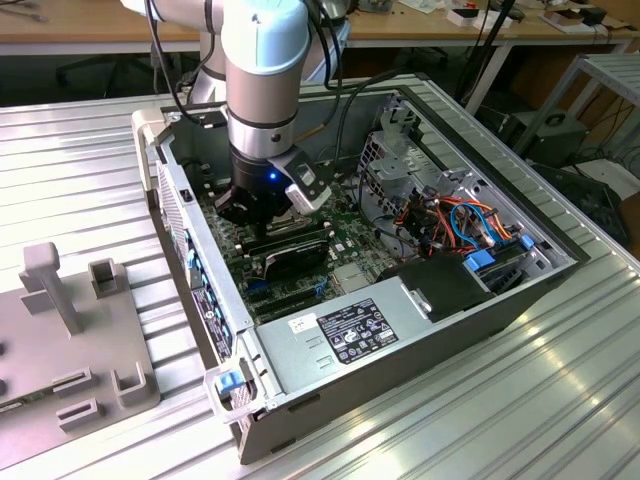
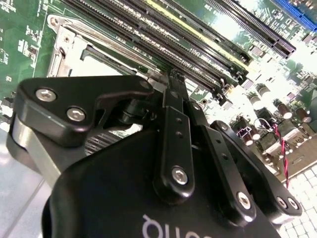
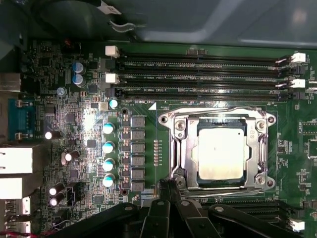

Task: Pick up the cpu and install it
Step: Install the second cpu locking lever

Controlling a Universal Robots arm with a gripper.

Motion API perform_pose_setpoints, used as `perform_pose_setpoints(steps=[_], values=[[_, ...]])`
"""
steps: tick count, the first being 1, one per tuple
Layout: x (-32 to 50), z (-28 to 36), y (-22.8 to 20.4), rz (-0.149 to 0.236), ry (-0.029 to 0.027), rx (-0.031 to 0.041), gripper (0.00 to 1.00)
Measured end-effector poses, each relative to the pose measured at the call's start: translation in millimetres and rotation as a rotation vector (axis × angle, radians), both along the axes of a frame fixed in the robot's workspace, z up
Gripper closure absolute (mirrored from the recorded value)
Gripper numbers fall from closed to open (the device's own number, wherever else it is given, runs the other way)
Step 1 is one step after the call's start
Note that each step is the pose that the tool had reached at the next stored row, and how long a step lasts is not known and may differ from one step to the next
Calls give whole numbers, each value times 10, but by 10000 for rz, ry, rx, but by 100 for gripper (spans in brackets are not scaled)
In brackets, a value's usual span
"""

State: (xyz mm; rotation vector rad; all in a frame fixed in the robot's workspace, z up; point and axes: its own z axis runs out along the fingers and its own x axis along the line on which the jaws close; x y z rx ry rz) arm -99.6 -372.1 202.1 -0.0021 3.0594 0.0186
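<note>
Sitting in socket: one cpu; claw beside it, seemingly clenched, empty.

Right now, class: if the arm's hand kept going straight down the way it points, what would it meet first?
Probably the motherboard at the edge of the metal socket frame, beside the seated cpu. The hand points there in the first wrist view, though depth is unclear.

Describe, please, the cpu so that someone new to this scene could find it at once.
Start at the open computer case and its green motherboard. In the first wrist view, a metal socket frame sits below the long black memory slots. The cpu is the flat, dull grey square inside that frame.
</note>
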Motion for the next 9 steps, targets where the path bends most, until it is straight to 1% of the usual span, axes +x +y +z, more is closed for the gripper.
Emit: perform_pose_setpoints(steps=[2, 5, 7, 9], values=[[0, -1, 0, 7, -1, -31, 89], [0, 7, 0, 8, -3, -32, 89], [1, 36, 0, 9, -2, -35, 89], [0, 124, 0, 8, -1, -37, 89]])
